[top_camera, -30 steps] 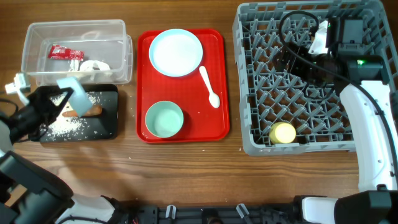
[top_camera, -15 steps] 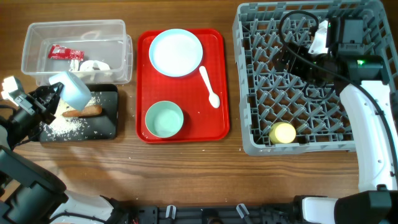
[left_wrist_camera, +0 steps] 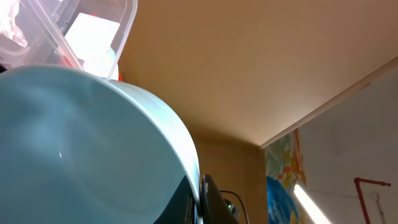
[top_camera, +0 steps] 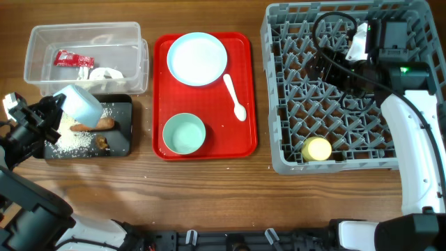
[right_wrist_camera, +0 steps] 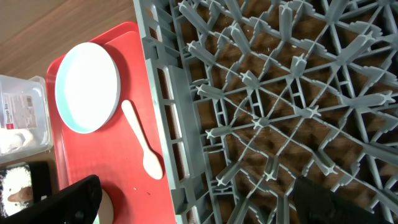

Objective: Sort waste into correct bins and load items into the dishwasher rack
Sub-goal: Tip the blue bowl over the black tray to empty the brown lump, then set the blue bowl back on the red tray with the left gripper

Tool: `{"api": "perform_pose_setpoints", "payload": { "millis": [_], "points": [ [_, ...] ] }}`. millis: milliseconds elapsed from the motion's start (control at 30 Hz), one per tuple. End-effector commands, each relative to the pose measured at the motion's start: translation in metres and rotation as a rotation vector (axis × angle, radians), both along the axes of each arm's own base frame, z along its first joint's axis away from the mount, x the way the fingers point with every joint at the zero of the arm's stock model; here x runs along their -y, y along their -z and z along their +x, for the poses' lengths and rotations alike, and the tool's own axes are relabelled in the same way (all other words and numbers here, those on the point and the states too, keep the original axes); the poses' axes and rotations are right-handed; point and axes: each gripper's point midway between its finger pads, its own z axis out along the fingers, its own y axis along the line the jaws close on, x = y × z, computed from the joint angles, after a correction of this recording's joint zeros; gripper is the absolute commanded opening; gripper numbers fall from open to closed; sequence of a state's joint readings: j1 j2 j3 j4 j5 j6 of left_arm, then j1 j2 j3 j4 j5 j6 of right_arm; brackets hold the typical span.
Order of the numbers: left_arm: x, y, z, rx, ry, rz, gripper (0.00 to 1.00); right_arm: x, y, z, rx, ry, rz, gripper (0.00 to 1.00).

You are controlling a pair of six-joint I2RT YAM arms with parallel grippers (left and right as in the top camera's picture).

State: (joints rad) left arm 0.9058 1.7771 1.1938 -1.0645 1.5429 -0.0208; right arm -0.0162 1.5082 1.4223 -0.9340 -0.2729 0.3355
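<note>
My left gripper [top_camera: 54,106] is shut on the rim of a pale blue bowl [top_camera: 79,102], holding it tilted over the black tray [top_camera: 124,143]; the bowl fills the left wrist view [left_wrist_camera: 81,143]. In the tray lie rice grains [top_camera: 75,141], an orange-brown sausage piece [top_camera: 94,125] and a brown lump. The clear tub [top_camera: 49,36] holds a red wrapper [top_camera: 73,59] and white paper [top_camera: 104,74]. On the red tray [top_camera: 244,136] are the plate [top_camera: 197,58], spoon [top_camera: 234,96] and second bowl [top_camera: 184,134]. My right gripper [right_wrist_camera: 193,199] is open over the grey rack [top_camera: 279,104], where a yellow cup [top_camera: 318,148] lies.
The rack's upright pegs and walls fill the right side. The plate [right_wrist_camera: 87,87], spoon [right_wrist_camera: 142,148] and red tray [right_wrist_camera: 118,180] show in the right wrist view beside the rack's wall [right_wrist_camera: 163,93]. Bare wooden table runs along the front edge.
My left gripper has tipped the bowl further and drawn slightly left. A brown lump now lies in the black tray beside the rice. The right arm has not moved.
</note>
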Motion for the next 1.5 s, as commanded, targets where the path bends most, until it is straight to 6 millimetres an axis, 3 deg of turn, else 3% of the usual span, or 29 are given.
{"api": "perform_pose_setpoints", "payload": {
  "millis": [0,133,300,433,667,767,867,1067,1233,1300,1367,1467],
  "points": [
    [0.010,-0.003,0.004,0.016,0.030,-0.005,0.04,-0.005,-0.008,0.004,0.024,-0.011,0.018,1.00],
    [0.047,-0.020,0.019,0.062,0.148,0.117,0.04,-0.005,-0.009,0.004,0.026,-0.010,0.018,1.00],
    [0.124,-0.020,0.045,-0.019,0.370,0.477,0.04,-0.005,-0.009,0.004,0.026,-0.009,0.019,1.00],
    [0.178,0.021,0.064,-0.150,0.462,0.835,0.04,-0.005,-0.009,0.004,0.026,-0.009,0.020,1.00],
    [0.257,0.086,0.080,-0.174,0.546,1.490,0.04,-0.006,-0.009,0.004,0.027,-0.013,0.025,1.00],
    [0.299,0.107,0.077,-0.118,0.601,1.604,0.04,-0.006,-0.009,0.005,0.029,-0.013,0.025,1.00],
    [0.327,0.123,0.069,-0.082,0.666,1.621,0.04,-0.006,-0.009,0.005,0.029,-0.013,0.025,1.00],
    [0.345,0.131,0.066,-0.050,0.694,1.624,0.20,-0.009,-0.013,0.009,0.055,-0.024,0.038,0.99],
    [0.341,0.110,0.081,-0.094,0.583,1.554,0.36,-0.035,-0.026,0.017,0.148,-0.165,0.039,1.00],
    [0.325,0.079,0.093,-0.148,0.489,1.484,0.44,-0.063,-0.030,0.020,0.187,-0.226,0.037,0.99],
    [0.308,0.050,0.101,-0.158,0.446,1.417,0.45,-0.099,-0.032,0.022,0.217,-0.290,0.050,0.99],
    [0.277,0.022,0.110,-0.159,0.374,1.351,0.53,-0.151,-0.029,0.021,0.256,-0.406,0.063,0.96]
  ]
}}
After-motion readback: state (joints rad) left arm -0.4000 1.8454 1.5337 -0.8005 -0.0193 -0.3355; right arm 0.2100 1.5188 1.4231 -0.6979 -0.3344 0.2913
